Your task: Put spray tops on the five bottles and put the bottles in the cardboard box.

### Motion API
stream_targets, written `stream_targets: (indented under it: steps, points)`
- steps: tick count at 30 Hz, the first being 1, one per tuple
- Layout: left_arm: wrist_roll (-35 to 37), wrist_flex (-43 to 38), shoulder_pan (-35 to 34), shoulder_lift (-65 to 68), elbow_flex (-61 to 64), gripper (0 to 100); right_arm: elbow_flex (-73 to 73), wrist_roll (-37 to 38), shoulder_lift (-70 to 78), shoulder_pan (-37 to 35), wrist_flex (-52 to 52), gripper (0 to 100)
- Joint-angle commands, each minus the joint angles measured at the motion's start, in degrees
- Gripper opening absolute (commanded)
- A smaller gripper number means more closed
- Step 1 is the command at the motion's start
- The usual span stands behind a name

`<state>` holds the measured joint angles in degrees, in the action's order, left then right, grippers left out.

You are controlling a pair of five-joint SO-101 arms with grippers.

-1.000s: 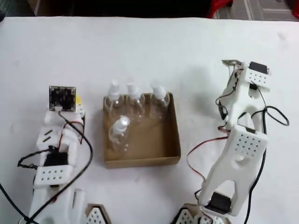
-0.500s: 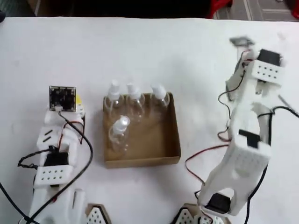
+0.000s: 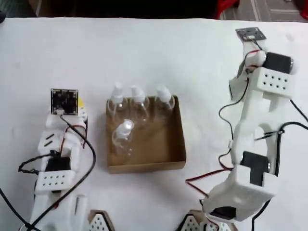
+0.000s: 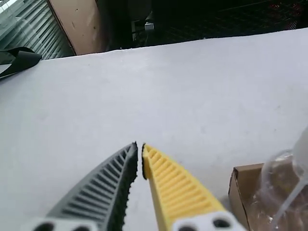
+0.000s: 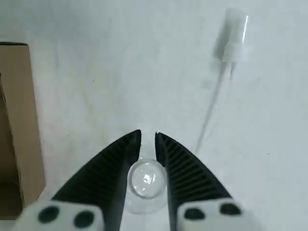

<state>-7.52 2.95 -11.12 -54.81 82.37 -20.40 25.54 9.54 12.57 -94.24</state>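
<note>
A clear, uncapped bottle [image 5: 146, 182] stands with its open mouth up between the black fingers of my right gripper [image 5: 148, 137], which is shut on it. A loose spray top [image 5: 232, 34] with its long tube lies on the white table beyond the fingertips. The cardboard box [image 3: 181, 139] sits mid-table and holds several capped bottles: three [image 3: 139, 103] along the far wall and one [image 3: 122, 137] nearer the front. My left gripper [image 4: 139, 149] rests shut and empty to the left of the box, whose corner [image 4: 243, 185] shows beside it.
The right arm [image 3: 255, 125] stretches along the table's right side toward the far edge. The folded left arm [image 3: 57, 154] lies left of the box. White tabletop [image 3: 192, 57] spreads behind the box.
The right arm has stretched out away from the front, its wrist travelling toward the table's far right. The left arm and the box have not moved.
</note>
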Motion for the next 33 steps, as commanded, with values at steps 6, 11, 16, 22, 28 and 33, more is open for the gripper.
stream_targets:
  steps: [6, 11, 16, 22, 28, 33]
  points:
    - [-0.4, -1.6, 0.9, 0.0, -0.4, 2, 20.5, -3.3, -21.8, -5.8, 13.2, 1.6]
    - [-0.4, -1.6, 0.9, 0.0, -0.4, 2, 35.0, -3.3, -36.5, -11.6, 21.1, 1.5]
    - [-0.4, -1.6, 0.9, 0.0, -0.4, 2, 38.9, -6.5, -43.6, -14.0, 21.5, 1.5]
    - [-0.4, -1.6, 0.7, 0.0, -0.4, 2, 39.4, -12.7, -53.8, -19.5, 18.6, 1.6]
    - [-0.4, -1.6, 0.7, 0.0, -0.4, 2, 55.1, -14.7, -70.9, -28.5, 27.6, 1.5]
    - [-0.4, -1.6, 0.9, 0.0, -0.4, 2, 62.6, -14.7, -78.9, -38.7, 29.7, 1.5]
